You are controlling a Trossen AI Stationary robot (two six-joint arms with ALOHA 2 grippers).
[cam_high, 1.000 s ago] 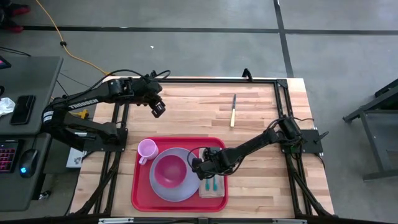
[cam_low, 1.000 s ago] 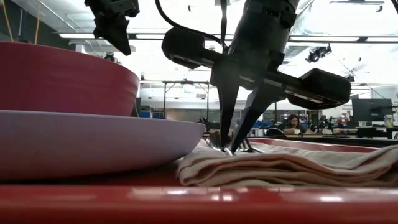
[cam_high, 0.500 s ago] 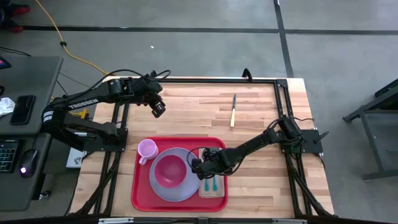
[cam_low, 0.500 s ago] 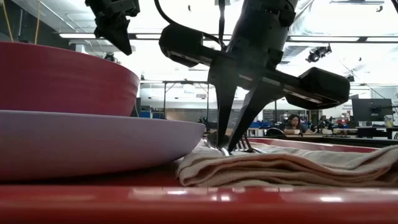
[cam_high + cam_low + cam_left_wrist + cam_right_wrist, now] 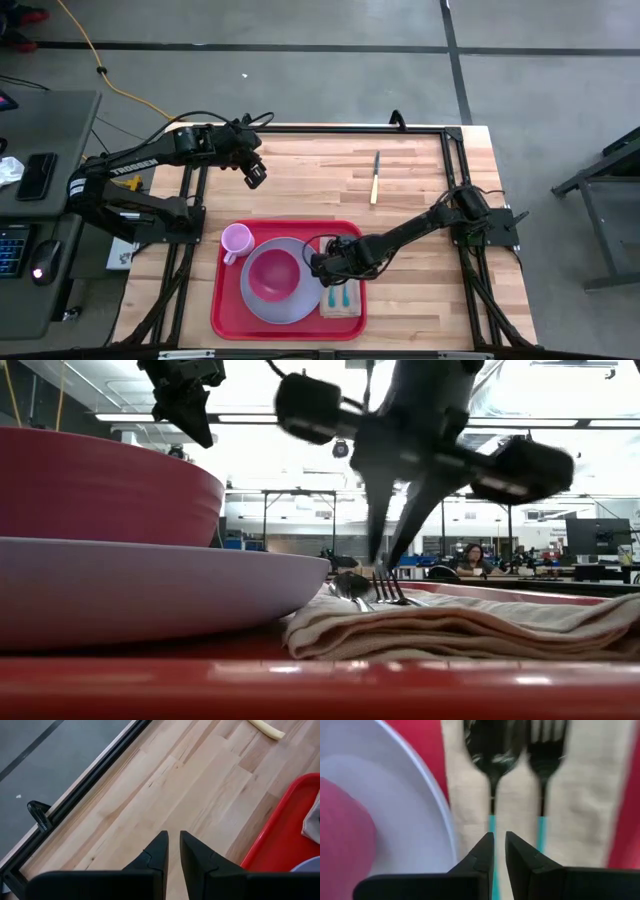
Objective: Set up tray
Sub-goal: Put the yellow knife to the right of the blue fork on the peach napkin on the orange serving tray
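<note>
Both right hand point(image 5: 392, 555) fingers have lifted off the spoon point(image 5: 352, 586)

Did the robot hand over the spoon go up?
Yes. The right gripper has lifted clear of the napkin; earlier its fingertips touched down by the spoon.

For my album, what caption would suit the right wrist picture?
Right end effector hovers, fingers nearly closed, above a spoon and fork lying on a napkin.
</note>
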